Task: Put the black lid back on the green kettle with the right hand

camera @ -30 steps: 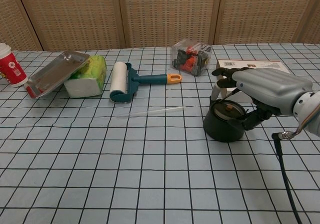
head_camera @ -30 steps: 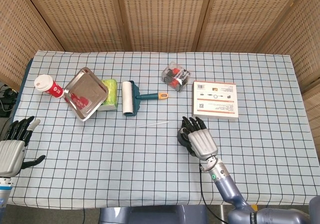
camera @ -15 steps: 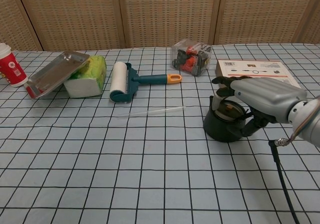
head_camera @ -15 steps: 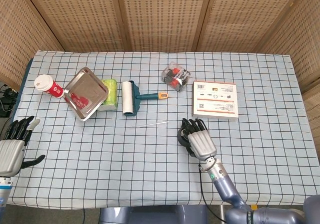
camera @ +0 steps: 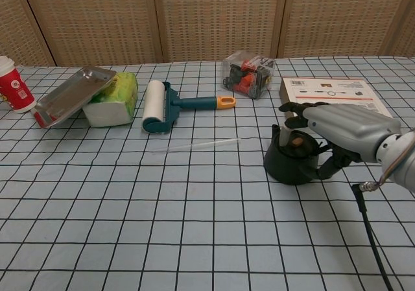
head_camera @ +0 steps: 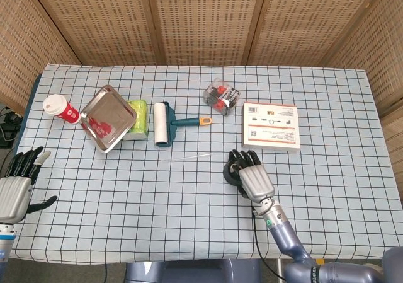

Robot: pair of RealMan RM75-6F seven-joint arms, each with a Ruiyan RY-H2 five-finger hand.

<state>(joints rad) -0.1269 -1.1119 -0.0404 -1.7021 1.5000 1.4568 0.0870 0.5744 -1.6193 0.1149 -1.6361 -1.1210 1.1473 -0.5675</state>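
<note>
Right hand (camera: 337, 132) arched over the squat dark green kettle (camera: 290, 163) near the white flat box (head_camera: 271, 127), dark fingertips (camera: 293, 110) curled down at the round black lid with an orange knob (camera: 297, 142), thumb against the kettle's near side. Lid seated in the kettle's mouth on the checked cloth surface (head_camera: 157, 195); whether pinched or only touched, impossible to tell. Left hand (head_camera: 17, 185) off the surface's left edge, fingers spread, holding nothing.

green kettle (head_camera: 230, 172) mostly hidden under right robot hand (head_camera: 252, 177), left robot hand (head_camera: 16, 185) cut off by frame edge
</note>
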